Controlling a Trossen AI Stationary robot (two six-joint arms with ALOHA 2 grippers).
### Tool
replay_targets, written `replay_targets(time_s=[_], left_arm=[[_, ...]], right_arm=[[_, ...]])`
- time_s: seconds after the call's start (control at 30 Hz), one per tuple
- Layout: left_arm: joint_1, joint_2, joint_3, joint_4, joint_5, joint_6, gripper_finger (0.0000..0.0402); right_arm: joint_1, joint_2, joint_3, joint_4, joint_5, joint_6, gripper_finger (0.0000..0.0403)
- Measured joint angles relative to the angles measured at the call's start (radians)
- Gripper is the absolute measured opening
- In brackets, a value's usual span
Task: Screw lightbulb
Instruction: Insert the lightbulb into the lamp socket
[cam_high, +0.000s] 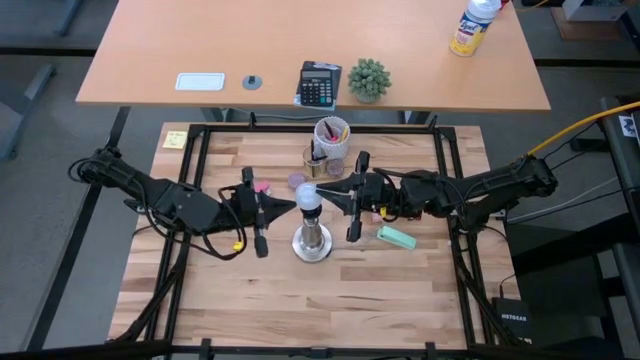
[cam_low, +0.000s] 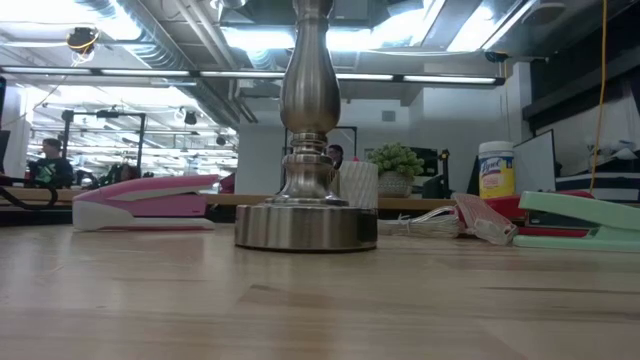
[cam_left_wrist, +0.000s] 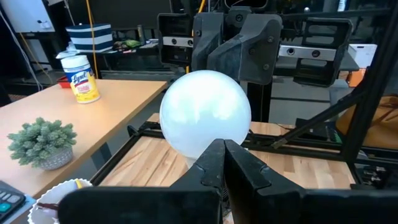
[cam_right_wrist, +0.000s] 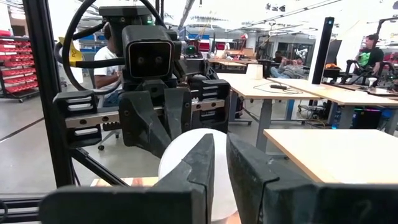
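The lightbulb (cam_high: 308, 195) sits on top of the silver socket stand (cam_high: 312, 243), near the middle of the wooden table (cam_high: 260, 290). The left gripper (cam_high: 290, 203) comes at it from one side with jaws fully closed, their tips just at the bulb's near face and holding nothing. The right gripper (cam_high: 322, 190) meets it from the opposite side, jaws narrow, tips against the bulb; whether they pinch it cannot be told.
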Motion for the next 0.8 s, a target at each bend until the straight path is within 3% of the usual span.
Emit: replay_targets(time_s=[0.8], left_arm=[[-0.012,0.0,0.0,-0.022,-0.072,-0.018,0.0001]], right_arm=[[0.0,0.0,0.0,-0.002,-0.019,0.025,0.0048]])
